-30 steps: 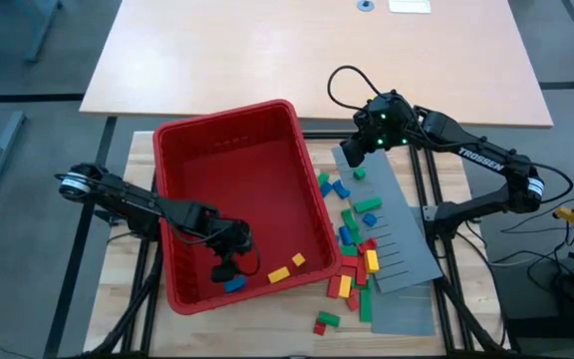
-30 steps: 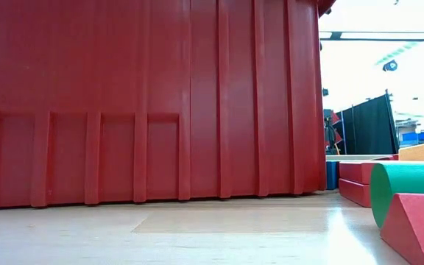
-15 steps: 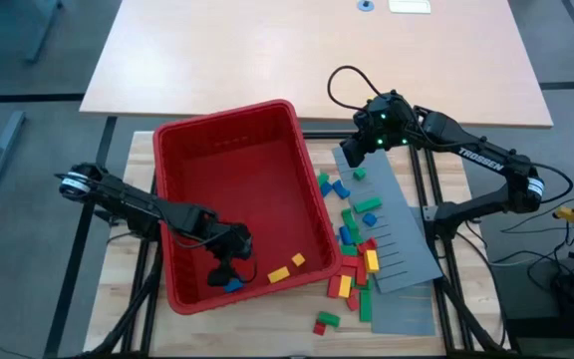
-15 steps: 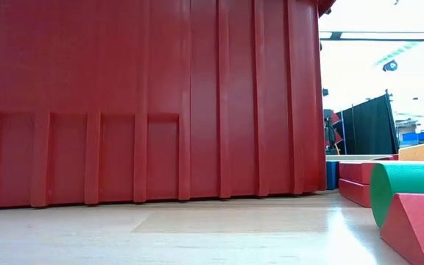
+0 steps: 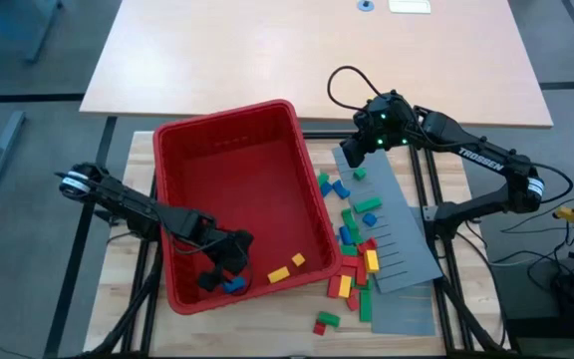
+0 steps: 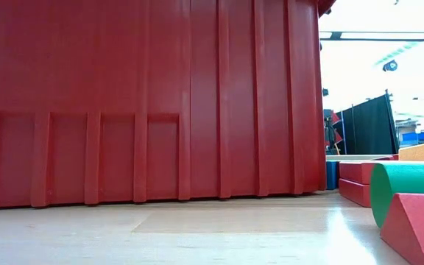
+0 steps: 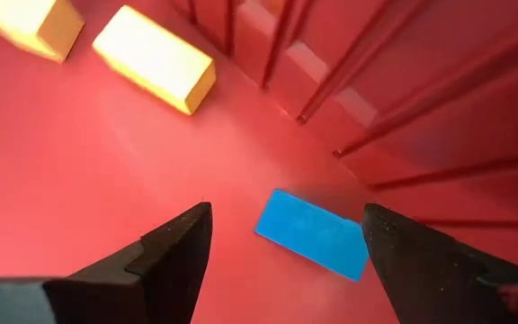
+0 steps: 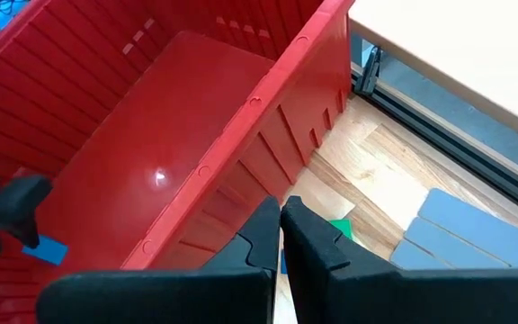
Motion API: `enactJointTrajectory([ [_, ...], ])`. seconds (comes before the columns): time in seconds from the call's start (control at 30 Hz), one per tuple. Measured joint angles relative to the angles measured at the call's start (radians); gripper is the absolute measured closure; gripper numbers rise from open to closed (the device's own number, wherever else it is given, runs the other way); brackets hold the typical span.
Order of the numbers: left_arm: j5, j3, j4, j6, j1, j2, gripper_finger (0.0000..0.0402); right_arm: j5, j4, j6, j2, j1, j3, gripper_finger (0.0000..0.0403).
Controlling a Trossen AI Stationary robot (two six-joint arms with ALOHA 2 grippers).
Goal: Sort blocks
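My left gripper (image 5: 223,276) reaches down inside the red bin (image 5: 197,150), near its front wall. It is open, and its fingers (image 7: 176,256) stand on either side of a blue block (image 7: 313,234) that lies flat on the bin floor, untouched. Two yellow blocks (image 5: 287,267) lie on the bin floor to its right. Several red, green, blue and yellow blocks (image 5: 352,249) lie scattered on the table right of the bin. My right gripper (image 8: 281,236) hangs shut over the table's far right, above the far end of the grey panels (image 5: 397,229), with nothing in it.
The bin's ribbed front wall (image 7: 349,99) rises close behind the blue block. In the low view the bin's outer wall (image 6: 146,103) fills most of the picture, with a green block (image 6: 411,184) and a red block (image 6: 418,228) at the right. A light tabletop (image 5: 317,50) lies beyond.
My left gripper has moved a little toward the table's near edge inside the bin, closer to the blue block. The blocks have stayed where they were.
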Motion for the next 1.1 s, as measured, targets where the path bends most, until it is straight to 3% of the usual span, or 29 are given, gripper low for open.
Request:
enactJointTrajectory([
  [0.33, 0.0, 0.0, 0.001, 0.203, 0.002, 0.007, 0.0129, 0.0, 0.0, 0.0, 0.0, 0.0, 0.0, 0.0403],
  [0.5, 0.0, 0.0, 0.0, 0.241, 0.003, 0.057, 0.0129, 0.0, 0.0, 0.0, 0.0, 0.0, 0.0, 0.0403],
  [0.83, 0.0, 0.0, 0.037, 0.47, 0.002, 0.149, 0.0129, 0.0, -0.006, 0.0, 0.0, -0.001, 0.0, 0.0403],
  [1.1, 0.008, 0.0, 0.099, 0.484, 0.002, 0.191, 0.0129, 0.0, -0.014, -0.009, 0.0, -0.001, 0.0, 0.0403],
])
